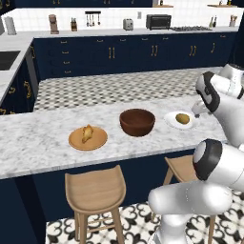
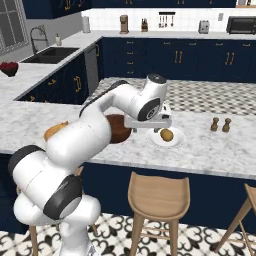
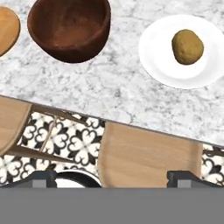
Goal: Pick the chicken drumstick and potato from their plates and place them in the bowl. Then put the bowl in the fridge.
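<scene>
On the marble island, a golden drumstick (image 1: 87, 133) lies on a tan wooden plate (image 1: 97, 141) at the left. To its right stands the dark wooden bowl (image 1: 137, 122) (image 3: 70, 28), which is empty. Further right, a tan potato (image 1: 182, 118) (image 3: 187, 46) rests on a white plate (image 1: 171, 121) (image 3: 157, 61). My gripper (image 1: 197, 113) (image 2: 150, 127) (image 3: 113, 177) hovers above the counter's front edge, just right of the white plate in the left base view. It is open and holds nothing. The fridge is out of view.
Wooden stools (image 1: 95, 190) (image 2: 157, 192) stand under the island's front edge. Two small shakers (image 2: 220, 124) sit on the island to the right of the white plate. A sink (image 2: 50, 54) and navy cabinets line the far counters.
</scene>
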